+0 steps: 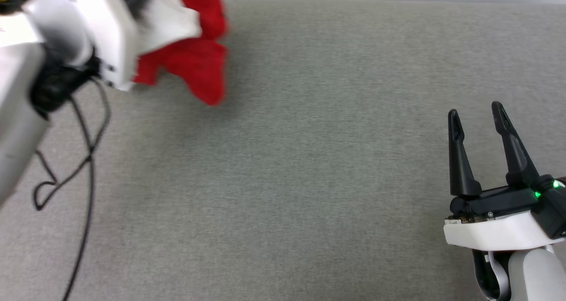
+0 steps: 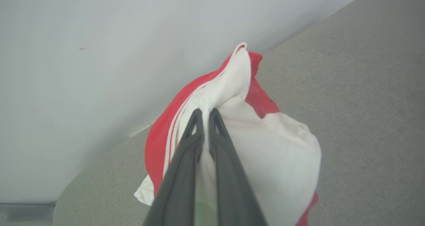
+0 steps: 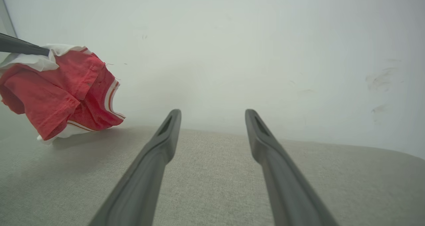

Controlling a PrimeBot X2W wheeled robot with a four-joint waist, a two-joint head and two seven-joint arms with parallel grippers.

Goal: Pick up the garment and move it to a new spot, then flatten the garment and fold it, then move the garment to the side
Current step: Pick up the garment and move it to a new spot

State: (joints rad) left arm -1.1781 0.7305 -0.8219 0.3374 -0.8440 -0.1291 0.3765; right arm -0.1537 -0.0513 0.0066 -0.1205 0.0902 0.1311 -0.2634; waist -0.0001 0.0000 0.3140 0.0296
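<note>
garment [image 1: 194, 62]: red and white, bunched up, at the far left of the grey tabletop [image 1: 309, 159], by the wall [image 3: 232, 37]
left gripper [image 2: 206, 114]: fingers pressed together, pinching a white part of the garment
right gripper [image 1: 475, 111]: fingers spread wide, holding nothing, well apart from the garment
black cable [image 1: 90, 159]: loops beside the left arm

A grey-beige woven fabric surface [image 1: 309, 181] spreads wide and flat, its far edge rounded at the corners, and meets a plain pale wall [image 3: 232, 37] that bears a few faint scuff marks [image 3: 382, 76].
</note>
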